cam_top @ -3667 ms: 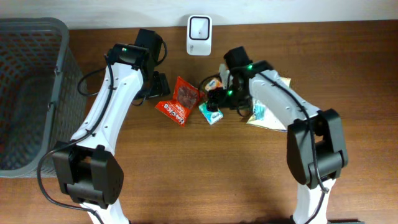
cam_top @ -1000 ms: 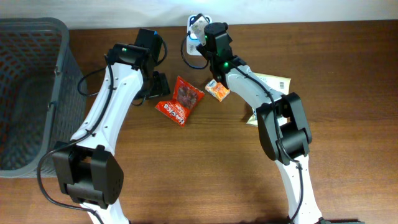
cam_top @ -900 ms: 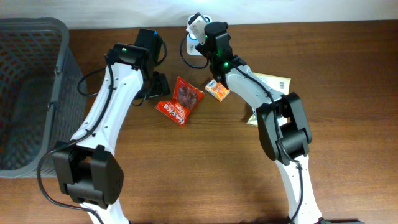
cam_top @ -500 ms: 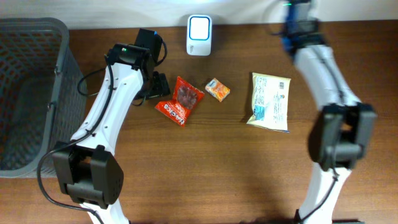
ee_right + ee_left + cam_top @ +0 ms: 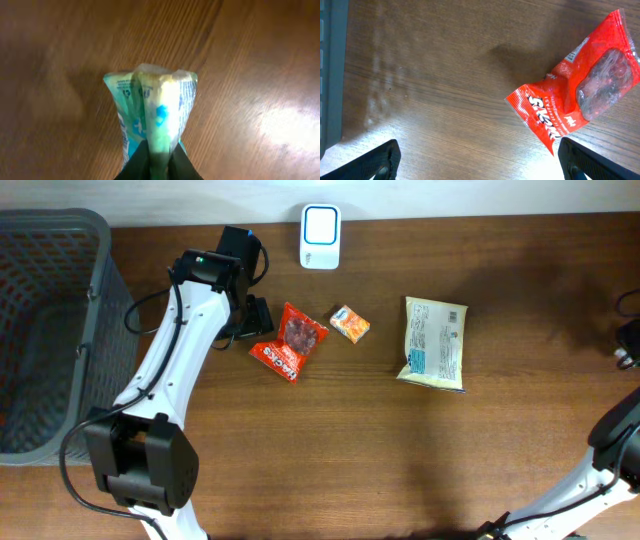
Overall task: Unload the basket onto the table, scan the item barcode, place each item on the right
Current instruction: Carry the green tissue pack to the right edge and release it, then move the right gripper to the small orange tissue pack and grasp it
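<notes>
**Overhead and wrist views, item leaving the scanner.** The right arm (image 5: 622, 415) is now reaching in at the 3 o'clock edge of the brown wooden table (image 5: 330, 450). A second ago it was stretching to the white box-shaped barcode scanner (image 5: 320, 223) at 12 o'clock. The scanner is now standing uncovered, with nothing in front of its face. This is suggesting that the presentation step is over and the item is being carried off. Whether a read was registered cannot be told.

The right gripper (image 5: 156, 167) is clamping the teal-and-white crinkled plastic packet (image 5: 152, 115). In the wrist view the dark fingertips are pinching its lower edge at 6 o'clock. The packet's body is standing out from them toward 12 o'clock, over bare wood. Whether it is touching the table cannot be told. In the overhead view the packet is not showing.

The left gripper (image 5: 480, 162) is holding its jaws wide apart, gripping nothing. It is hanging over the red glossy foil snack packet (image 5: 580, 95), which is lying flat toward 2 o'clock of it in the wrist view.

Also lying on the table, well apart from the right gripper:
- a small orange wrapped sweet (image 5: 350, 324)
- a pale yellow flat pouch (image 5: 435, 343)

A grey mesh basket (image 5: 100, 240) is standing at 9 o'clock.
</notes>
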You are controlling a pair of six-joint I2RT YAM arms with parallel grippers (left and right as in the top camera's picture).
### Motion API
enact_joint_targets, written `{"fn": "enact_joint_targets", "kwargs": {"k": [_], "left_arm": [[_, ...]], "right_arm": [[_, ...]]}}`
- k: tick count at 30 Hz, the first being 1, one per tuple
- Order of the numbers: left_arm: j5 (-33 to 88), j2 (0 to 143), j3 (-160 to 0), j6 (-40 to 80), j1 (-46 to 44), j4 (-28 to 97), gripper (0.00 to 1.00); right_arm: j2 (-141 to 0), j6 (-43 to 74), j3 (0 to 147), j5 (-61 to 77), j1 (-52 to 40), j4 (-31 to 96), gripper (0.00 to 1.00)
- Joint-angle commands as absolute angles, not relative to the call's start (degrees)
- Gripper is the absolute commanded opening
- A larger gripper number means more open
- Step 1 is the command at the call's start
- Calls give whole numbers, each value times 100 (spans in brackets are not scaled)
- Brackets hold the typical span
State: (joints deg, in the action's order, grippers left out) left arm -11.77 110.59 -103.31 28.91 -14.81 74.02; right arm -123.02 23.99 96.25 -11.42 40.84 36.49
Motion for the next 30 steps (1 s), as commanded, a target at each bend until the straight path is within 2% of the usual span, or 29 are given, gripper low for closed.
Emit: {"fn": "enact_joint_targets", "kwargs": {"k": [1, 3, 4, 5, 8, 9, 10, 12, 15, 16, 17, 18, 19, 20, 21, 22, 24, 26, 28, 30], "left_arm": [[-1157, 11067, -10320, 2823, -1450, 7402, 99], [-1157, 11067, -10320, 2823, -1450, 7402, 99], [-1160, 11067, -10320, 2823, -1450, 7402, 99], [-1157, 11067, -10320, 2823, -1450, 7402, 99], [-1157, 11067, -10320, 2823, -1450, 7402, 99], [-1157, 11067, -10320, 2823, -1450, 7402, 99], [-1157, 11067, -10320, 2823, -1450, 7402, 99], [-1157, 11067, -10320, 2823, -1450, 7402, 99], [-1157, 11067, -10320, 2823, -1450, 7402, 99], [-1157, 11067, -10320, 2823, -1450, 7402, 99], [-1157, 11067, -10320, 2823, -1450, 7402, 99], [-1157, 11067, -10320, 2823, -1450, 7402, 99], [-1157, 11067, -10320, 2823, -1450, 7402, 99], [-1157, 11067, -10320, 2823, -1450, 7402, 99], [-1157, 11067, -10320, 2823, -1450, 7402, 99], [-1157, 11067, -10320, 2823, -1450, 7402, 99], [-1157, 11067, -10320, 2823, -1450, 7402, 99], [-1157, 11067, -10320, 2823, -1450, 7402, 99], [-1157, 11067, -10320, 2823, -1450, 7402, 99], [-1157, 11067, -10320, 2823, -1450, 7402, 99]], "right_arm": [[-12315, 2429, 9441, -963, 4091, 3505, 78], [-12283, 2432, 9456, -961, 4091, 3634, 86], [-12189, 2432, 9483, -961, 4088, 3760, 96], [-12009, 2432, 9485, -937, 4077, 3793, 99], [-11227, 2427, 9485, 287, 3839, 3712, 99], [-10949, 2307, 9485, 1435, 3651, 3680, 99], [-10787, 1658, 9485, 2829, 3393, 3518, 99], [-10731, 825, 9483, 4171, 2724, 3461, 99], [-10862, 64, 9480, 4040, 1356, 3599, 99], [-10978, 58, 9480, 3503, 821, 3579, 99], [-11069, -106, 9476, 2963, 464, 3579, 90], [-11203, -631, 9470, 2700, 110, 3603, 75], [-11448, -1083, 9467, 2663, -270, 3603, 74], [-11675, -1175, 9467, 2646, -517, 3546, 82], [-12025, -1221, 9467, 2624, -827, 3430, 84], [-12315, -1221, 9467, 2626, -1028, 3271, 82], [-12903, -1197, 9467, 2628, -1332, 2915, 70], [-13085, -1197, 9467, 2626, -1422, 2873, 67], [-13131, -1037, 9467, 2628, -1428, 2928, 47], [-13087, -316, 9483, 2910, -1428, 3070, 44]]}}
